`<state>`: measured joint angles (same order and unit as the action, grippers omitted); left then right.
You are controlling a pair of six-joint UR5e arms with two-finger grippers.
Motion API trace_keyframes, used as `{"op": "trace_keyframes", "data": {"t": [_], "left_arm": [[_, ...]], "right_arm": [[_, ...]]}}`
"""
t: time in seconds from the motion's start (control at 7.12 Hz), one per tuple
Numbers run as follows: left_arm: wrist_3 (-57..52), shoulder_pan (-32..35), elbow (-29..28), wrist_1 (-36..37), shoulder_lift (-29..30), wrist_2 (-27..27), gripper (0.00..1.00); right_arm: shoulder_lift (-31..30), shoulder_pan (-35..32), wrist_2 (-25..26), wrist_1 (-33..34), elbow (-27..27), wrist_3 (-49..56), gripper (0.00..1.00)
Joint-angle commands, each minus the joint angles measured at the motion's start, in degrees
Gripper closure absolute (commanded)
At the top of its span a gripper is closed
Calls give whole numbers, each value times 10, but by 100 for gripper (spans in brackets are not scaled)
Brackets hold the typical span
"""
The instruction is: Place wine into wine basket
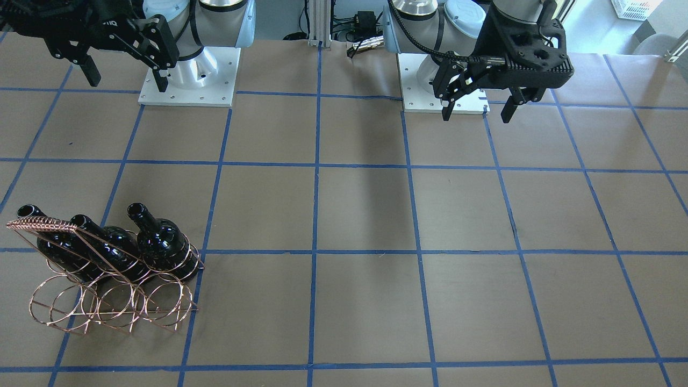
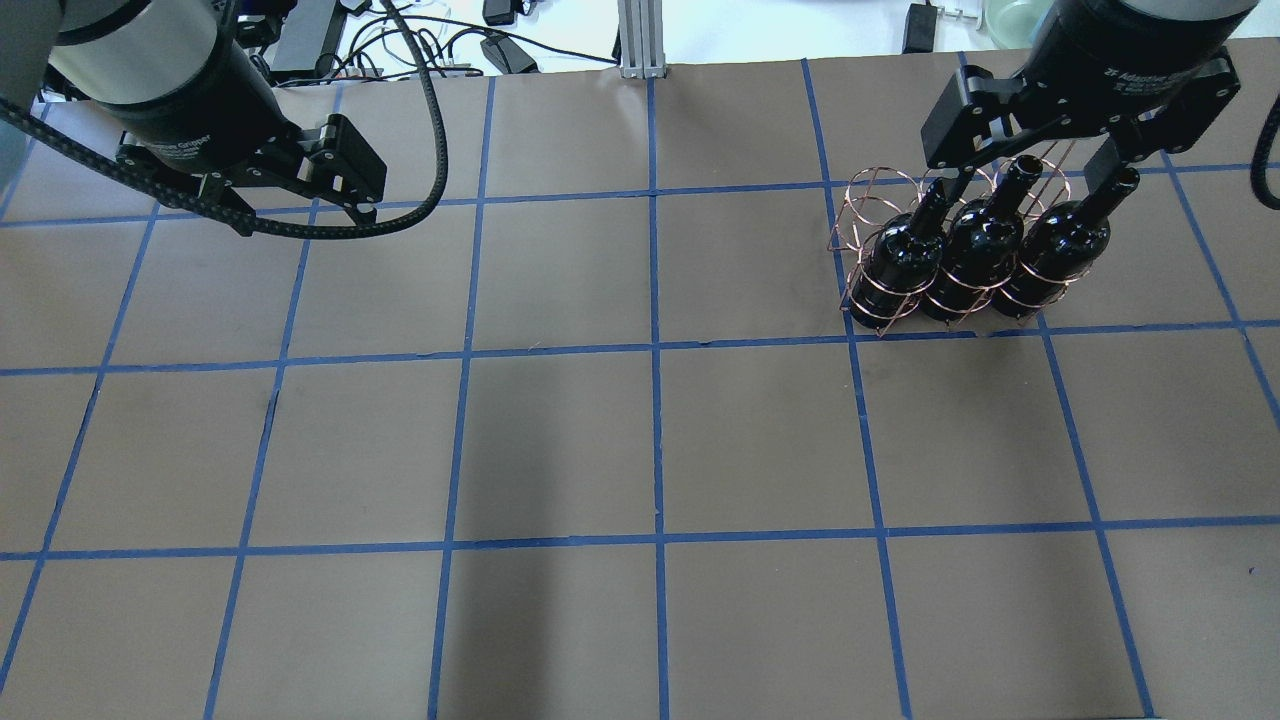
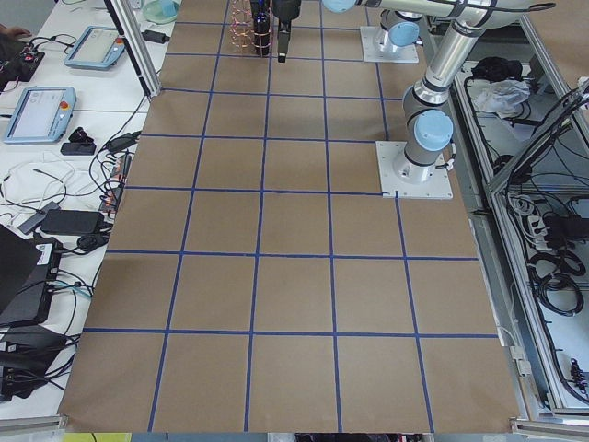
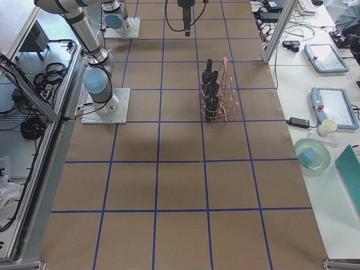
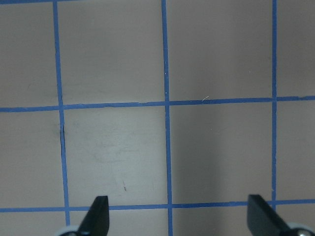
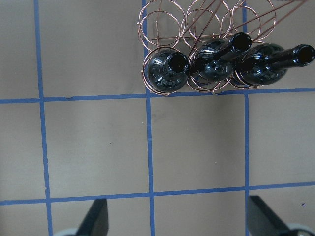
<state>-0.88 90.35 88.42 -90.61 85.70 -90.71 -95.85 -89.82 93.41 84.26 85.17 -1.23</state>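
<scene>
The copper wire wine basket [image 1: 43, 224] stands on the table at the robot's right, also in the overhead view [image 2: 868, 187] and the right wrist view [image 6: 140, 25]. Three near-black wine bottles [image 1: 161, 242] [image 1: 107, 248] [image 1: 54, 250] stand upright in its row nearer the robot [image 6: 165, 71]; the other row of rings is empty. My right gripper [image 1: 128, 83] [image 2: 1030, 180] hangs open and empty well above the table, apart from the bottles. My left gripper [image 1: 476, 115] [image 2: 305, 215] is open and empty above bare table [image 5: 177, 221].
Brown paper with a blue tape grid covers the table [image 2: 650, 440]. The two arm bases [image 1: 188, 80] [image 1: 441, 91] stand at the robot's edge. Cables, tablets and a bowl [image 4: 312, 154] lie on the side benches beyond the table.
</scene>
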Motion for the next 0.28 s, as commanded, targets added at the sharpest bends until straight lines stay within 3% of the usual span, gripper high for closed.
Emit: {"op": "trace_keyframes", "data": {"t": [0.0,0.14], "left_arm": [[0,0,0,0,0,1,0],[0,0,0,0,-1,0,0]], "right_arm": [[1,0,0,0,0,0,0],[-1,0,0,-2,0,0,0]]}}
